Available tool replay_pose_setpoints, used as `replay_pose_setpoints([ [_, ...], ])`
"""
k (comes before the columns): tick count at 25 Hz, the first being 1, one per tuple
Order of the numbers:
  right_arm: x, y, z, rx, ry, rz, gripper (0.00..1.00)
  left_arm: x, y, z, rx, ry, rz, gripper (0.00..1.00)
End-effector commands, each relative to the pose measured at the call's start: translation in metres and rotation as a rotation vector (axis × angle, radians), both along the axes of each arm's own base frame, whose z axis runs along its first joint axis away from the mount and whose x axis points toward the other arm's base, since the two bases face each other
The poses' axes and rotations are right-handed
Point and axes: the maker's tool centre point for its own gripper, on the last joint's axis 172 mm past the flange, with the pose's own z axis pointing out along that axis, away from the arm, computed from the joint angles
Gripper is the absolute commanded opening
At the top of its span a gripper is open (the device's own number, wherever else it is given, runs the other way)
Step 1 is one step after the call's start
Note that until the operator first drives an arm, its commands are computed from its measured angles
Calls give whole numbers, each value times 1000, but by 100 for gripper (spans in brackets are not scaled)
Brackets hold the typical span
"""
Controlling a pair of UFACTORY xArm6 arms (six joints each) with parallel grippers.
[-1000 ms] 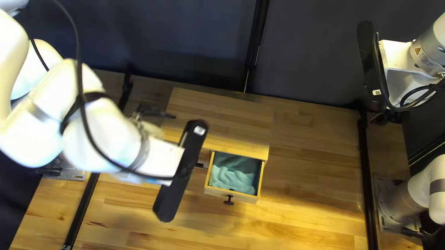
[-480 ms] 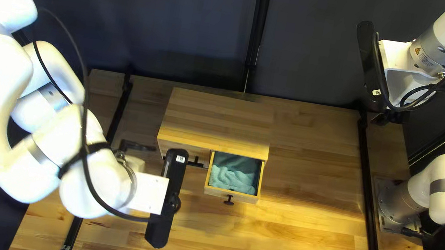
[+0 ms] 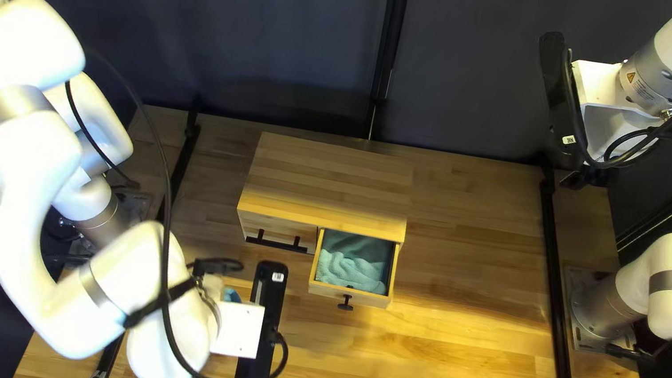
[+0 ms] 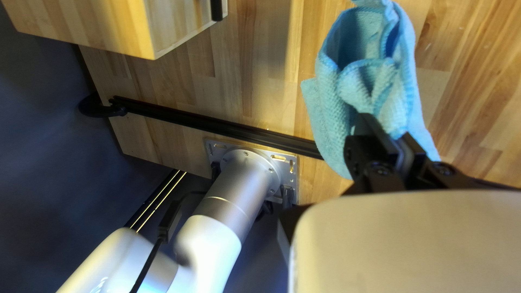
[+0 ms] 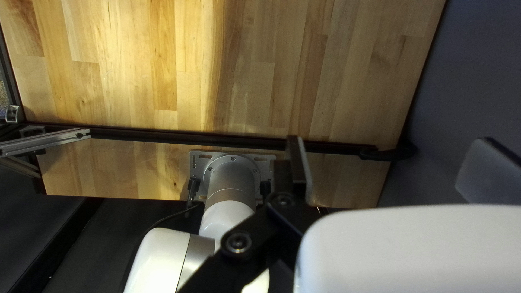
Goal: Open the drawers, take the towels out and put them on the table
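In the top left view the drawer cabinet stands on the counter at mid-frame, toward the far edge. Its right drawer juts forward with a towel in it; the left drawer sits flush. Before the left drawer, lower left of centre, the left gripper hangs above the counter, a second towel between its fingers.

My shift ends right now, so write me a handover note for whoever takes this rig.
Left gripper: shut on a light blue cloth towel, held over the near left part of the wooden table.
Right gripper: open, empty, raised at the right.
Wooden drawer cabinet: right drawer open, teal towel inside; left drawer looks closed.
Done: one towel out, not yet laid down.
Left: set it down, then take the teal towel out.
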Motion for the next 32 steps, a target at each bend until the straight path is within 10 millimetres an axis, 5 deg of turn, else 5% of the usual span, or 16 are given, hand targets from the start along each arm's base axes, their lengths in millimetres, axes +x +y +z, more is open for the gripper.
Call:
replay_pose_setpoints([
  [1, 0, 0, 0, 0, 0, 0, 100, 1, 25, 15, 54, 7, 2, 0],
  [10, 0, 0, 0, 0, 0, 0, 100, 7, 47, 9, 153, -4, -18, 0],
  [22, 0, 0, 0, 0, 0, 0, 100, 3, 21, -46, 126, -5, -24, 0],
  [32, 0, 0, 0, 0, 0, 0, 100, 1, -8, -73, 63, -22, -32, 0],
])
